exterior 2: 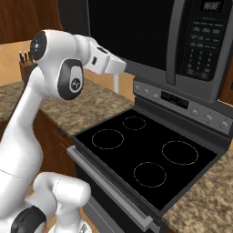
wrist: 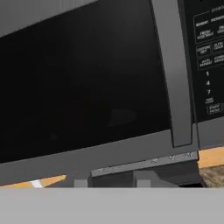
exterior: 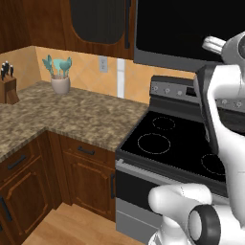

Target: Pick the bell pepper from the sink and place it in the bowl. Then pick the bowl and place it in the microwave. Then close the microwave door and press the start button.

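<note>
The black microwave (exterior 2: 182, 41) hangs above the stove, and its door (wrist: 87, 78) lies flush against the body, dark glass facing me. To the right of the glass run a grey vertical handle (wrist: 175, 78) and the keypad (wrist: 210, 65). My gripper (wrist: 112, 181) hovers close in front of the door's lower edge. Its two fingertips (wrist: 81, 183) barely peek up, apart, with nothing between them. The arm (exterior 2: 102, 59) reaches up toward the door's left part. Bell pepper, bowl and sink are out of view.
A black stove (exterior: 167, 139) with ring burners sits under the microwave. To its left lies a speckled counter (exterior: 72, 115) with a utensil jar (exterior: 60, 76) and a knife block (exterior: 7, 83). More counter (exterior 2: 209, 200) lies to the stove's right.
</note>
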